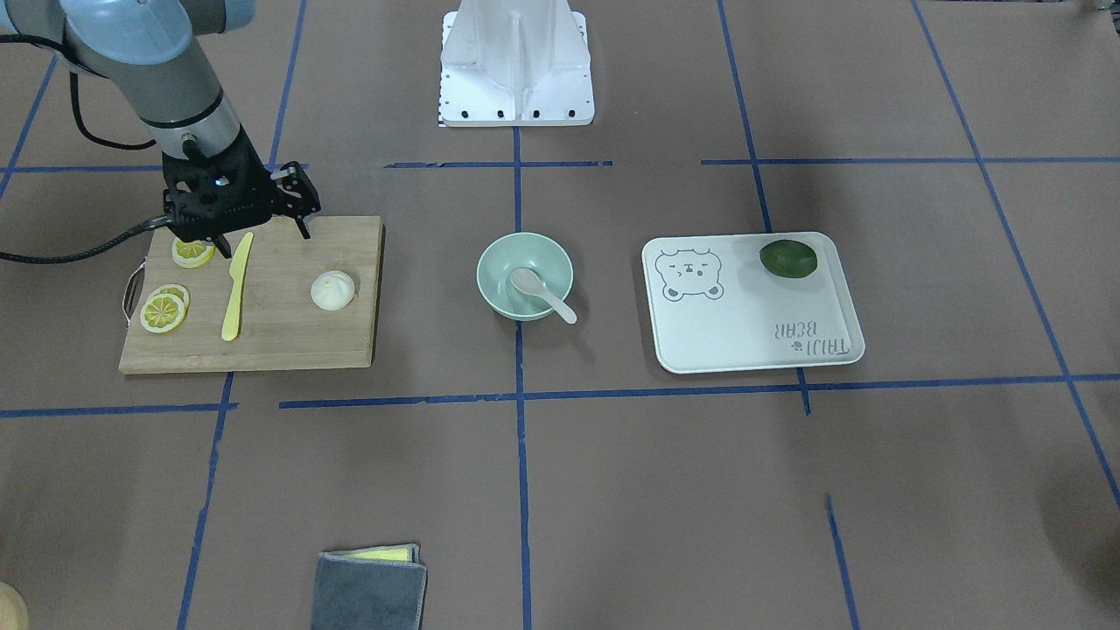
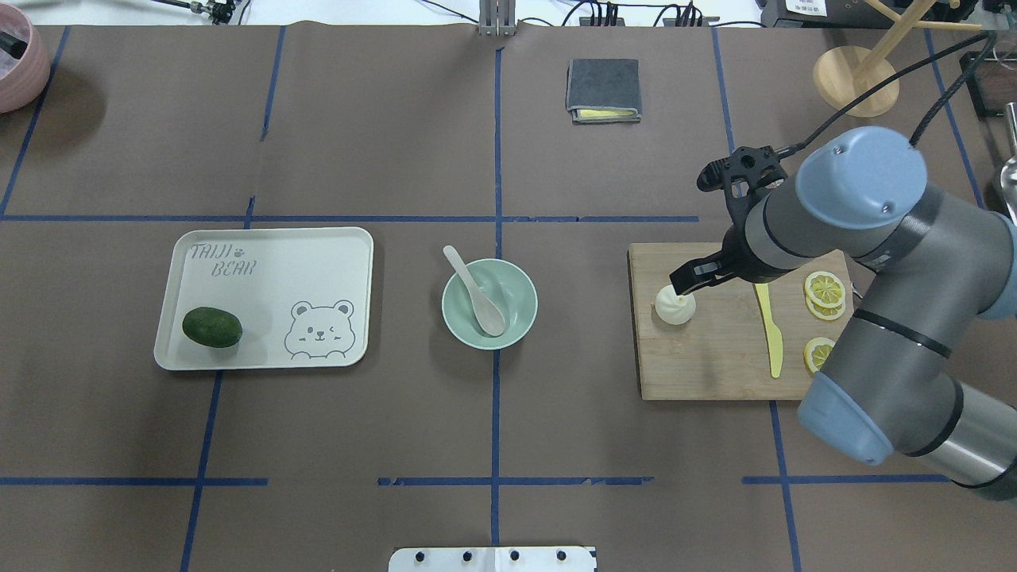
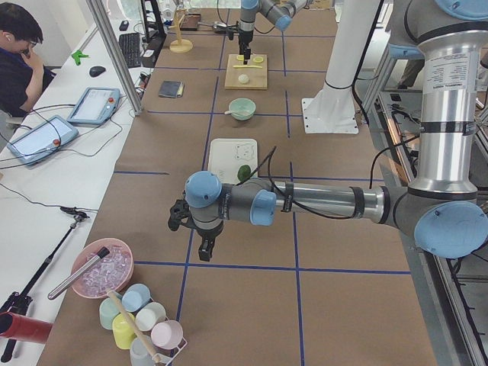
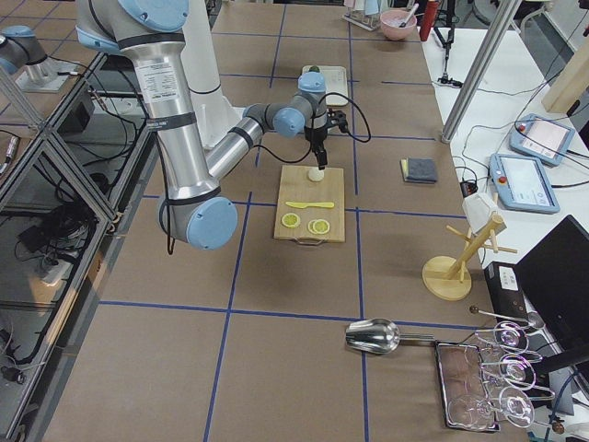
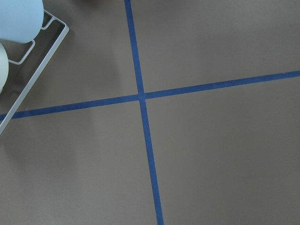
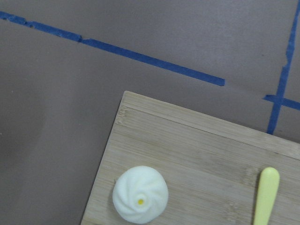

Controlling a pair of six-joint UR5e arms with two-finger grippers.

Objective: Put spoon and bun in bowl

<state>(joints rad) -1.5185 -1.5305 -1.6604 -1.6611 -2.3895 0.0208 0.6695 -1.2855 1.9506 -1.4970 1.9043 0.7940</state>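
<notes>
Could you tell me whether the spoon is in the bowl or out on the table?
In: the spoon has its scoop lying inside the bowl, with its handle leaning out over the rim.

Grey tubular arms (image 2: 898,342), pale blue joint caps (image 2: 860,167) (small screws in them), black cables (image 1: 52,258) and right gripper (image 2: 685,282), white base (image 1: 516,61).

overhead, the right claw (image 2: 683,286) covers an edge of the small round white steamed bun (image 2: 674,310); the yellow plastic knife (image 6: 265,197) runs off the right wrist view's bottom.
</notes>
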